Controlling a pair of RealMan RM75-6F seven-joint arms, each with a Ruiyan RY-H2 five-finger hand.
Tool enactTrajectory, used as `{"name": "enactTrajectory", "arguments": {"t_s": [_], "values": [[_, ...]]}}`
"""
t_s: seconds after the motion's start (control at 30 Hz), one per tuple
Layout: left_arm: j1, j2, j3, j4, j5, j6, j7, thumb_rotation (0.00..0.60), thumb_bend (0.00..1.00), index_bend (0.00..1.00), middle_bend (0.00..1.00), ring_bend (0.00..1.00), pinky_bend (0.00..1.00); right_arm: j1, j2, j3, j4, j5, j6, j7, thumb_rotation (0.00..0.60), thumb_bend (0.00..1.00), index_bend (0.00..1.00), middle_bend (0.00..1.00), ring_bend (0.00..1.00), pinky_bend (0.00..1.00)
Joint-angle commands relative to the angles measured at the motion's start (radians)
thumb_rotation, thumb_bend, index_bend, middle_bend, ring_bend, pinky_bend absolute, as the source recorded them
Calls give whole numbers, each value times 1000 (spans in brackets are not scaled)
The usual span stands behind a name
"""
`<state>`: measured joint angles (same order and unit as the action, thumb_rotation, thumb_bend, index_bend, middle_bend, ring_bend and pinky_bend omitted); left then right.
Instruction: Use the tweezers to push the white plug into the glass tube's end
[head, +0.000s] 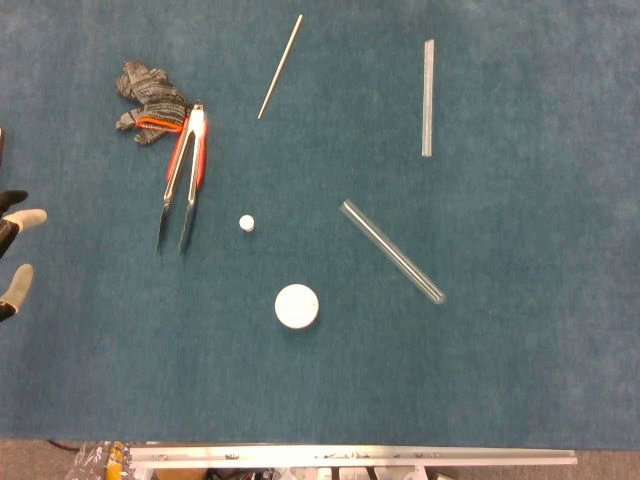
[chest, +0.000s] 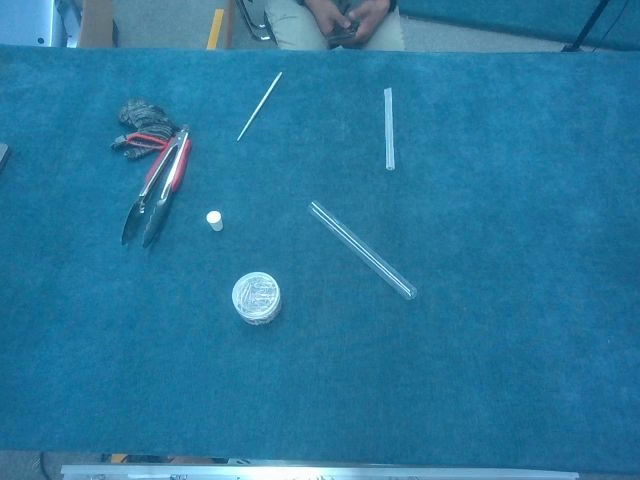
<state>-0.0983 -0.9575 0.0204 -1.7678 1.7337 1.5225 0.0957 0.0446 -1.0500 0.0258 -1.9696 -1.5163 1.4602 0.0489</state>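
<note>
On the blue cloth (head: 520, 380) the tweezers (head: 183, 180) lie untouched at the left, red-handled, their tips apart and pointing toward the near edge. A grey knitted glove (head: 145, 95) sits bunched against their far end. The white plug (head: 246, 223) stands alone just right of the tweezer tips. The glass tube (head: 391, 250) lies slantwise in the middle, well apart from the plug. A round white-lidded tub (head: 297, 306) rests nearer the front, between plug and tube. Further back lie a thin wooden stick (head: 280, 66) and a second, straight clear tube (head: 428, 98).

The left hand (head: 15, 255) only peeks in at the left edge of the head view, its pale fingertips (head: 26, 218) spread and holding nothing. The right hand shows in neither view.
</note>
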Motion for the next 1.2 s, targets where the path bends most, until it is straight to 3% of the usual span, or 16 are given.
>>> {"name": "enactTrajectory", "arguments": {"t_s": [0.03, 0.6, 0.9, 1.2], "values": [[-1, -1, 2, 1, 2, 0, -1, 600, 391, 284, 213, 15, 82, -1, 1, -1, 1, 1, 0, 1, 600, 340, 214, 152, 36, 218], [-26, 7, 8, 3, 24, -23, -22, 600, 390, 285, 214, 16, 81, 15, 22, 0, -23, -14, -21, -1, 600, 340, 214, 152, 36, 218], [-132, 28, -3, -22, 67, -145, -50, 600, 390, 296, 214, 16, 81, 46, 28, 20, -45, 11, -56, -10, 600, 340, 214, 152, 36, 218], [-245, -16, -48, -65, 15, -296, -10, 600, 390, 311, 225, 59, 84, 63, 31, 29, -57, 14, -68, -18, 600, 341, 214, 152, 36, 218]]}}
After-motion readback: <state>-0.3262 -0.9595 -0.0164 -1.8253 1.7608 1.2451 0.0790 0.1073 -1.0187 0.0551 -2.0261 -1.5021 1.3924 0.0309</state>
